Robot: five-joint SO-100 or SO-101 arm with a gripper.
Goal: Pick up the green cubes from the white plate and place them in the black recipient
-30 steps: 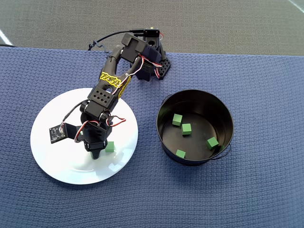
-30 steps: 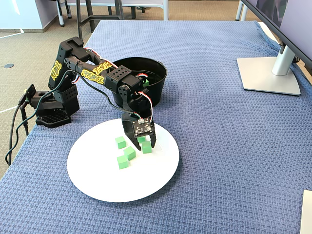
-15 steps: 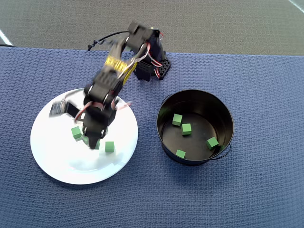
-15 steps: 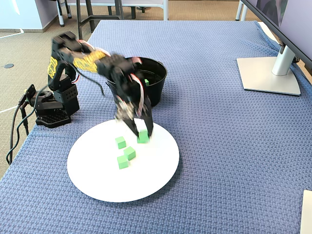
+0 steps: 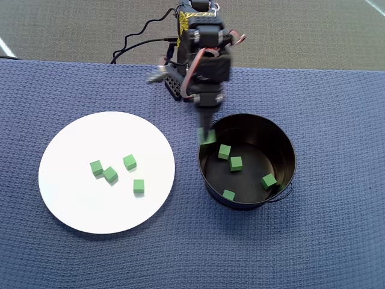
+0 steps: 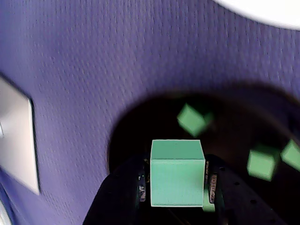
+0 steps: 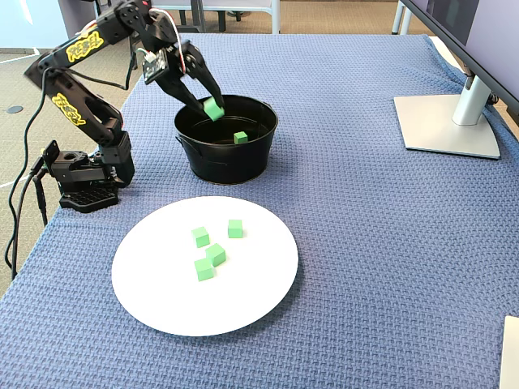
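Gripper is clamped on one green cube, hanging over the near-base edge of the black recipient; the overhead view puts the held cube just inside the rim. Four cubes already lie on the pot floor, e.g. one, and four remain on the white plate, such as one. Judgement: the step is the release. It would go best if the arm carried the cube a little further toward the pot's middle before parting the jaws, since a drop this close to the wall might clip the rim and bounce out. The wrist view alone shows the grip itself, cube seated squarely between both fingers, pot opening directly beneath. The fixed view shows the height of the cube above the rim, which the overhead view cannot give, but hides most of the pot floor.
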